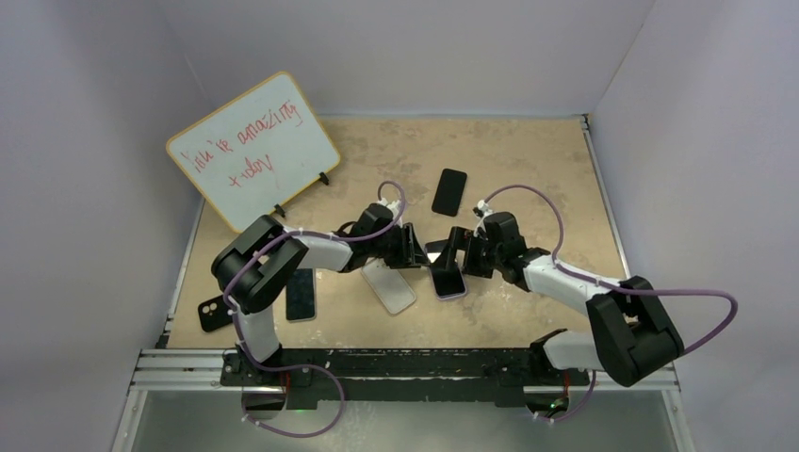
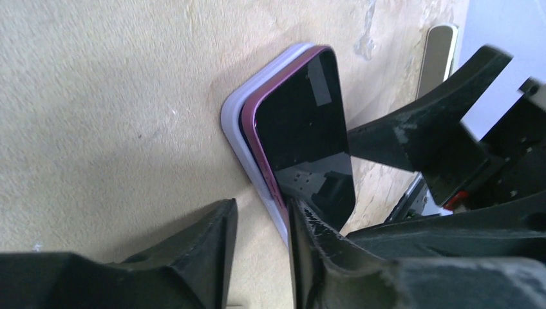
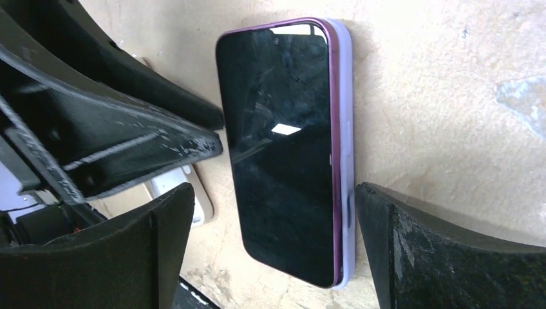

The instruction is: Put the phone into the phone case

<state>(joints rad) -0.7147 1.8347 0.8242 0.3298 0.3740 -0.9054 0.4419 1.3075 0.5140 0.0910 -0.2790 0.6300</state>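
Observation:
A purple phone (image 3: 283, 141) with a black screen lies face up on a lavender case (image 3: 346, 193), shifted so the case's rim shows along one side. It sits on the tan table between both grippers in the top view (image 1: 448, 281). My right gripper (image 3: 273, 193) is open wide and straddles the phone's lower end; its right finger (image 3: 412, 244) is at the case's edge. My left gripper (image 2: 261, 212) is open narrowly. One of its fingers (image 2: 315, 244) lies on the phone's screen edge (image 2: 302, 141), the other on the table beside the case (image 2: 235, 122).
A white phone or case (image 1: 389, 285) lies just left of the grippers. A black phone (image 1: 449, 191) lies farther back, and another black phone (image 1: 301, 294) and a black case (image 1: 213, 314) lie at the near left. A whiteboard (image 1: 252, 149) stands at the back left.

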